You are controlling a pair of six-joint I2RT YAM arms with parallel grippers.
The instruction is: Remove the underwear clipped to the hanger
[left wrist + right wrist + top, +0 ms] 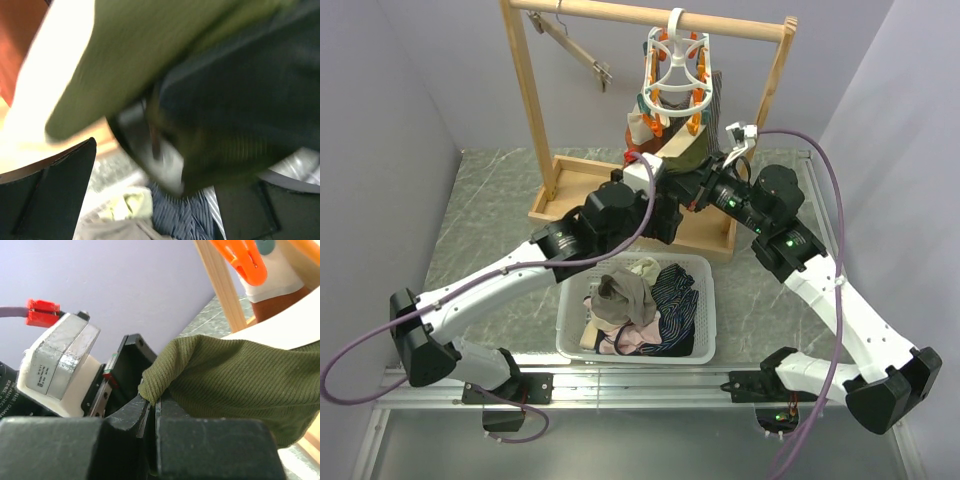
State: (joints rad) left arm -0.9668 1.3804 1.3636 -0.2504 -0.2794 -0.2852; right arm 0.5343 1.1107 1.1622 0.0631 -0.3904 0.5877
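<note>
The white hanger (pixel 675 62) hangs by its hook from the wooden rail, with orange and teal pegs. Cream (pixel 641 125), rust-orange (pixel 638 152), dark olive green (pixel 688 152) and grey pin-striped (pixel 719 100) underwear hang clipped to it. My right gripper (pixel 155 401) is shut on a lower corner of the olive brief (pixel 235 380); an orange peg (pixel 242 257) shows above. My left gripper (pixel 175 165) is open just below the olive cloth (pixel 150 50); its view is blurred, and the dark right gripper sits between its fingers. In the top view both grippers meet under the hanger, left (pixel 655 176), right (pixel 696 188).
A white basket (pixel 566 300) on the table between the arms holds a taupe-grey brief (pixel 626 290), a navy striped piece (pixel 676 296) and a pale pink piece (pixel 632 342). The wooden rack's posts and base tray (pixel 570 195) stand behind. A wooden clip hanger (pixel 575 50) hangs at the rail's left.
</note>
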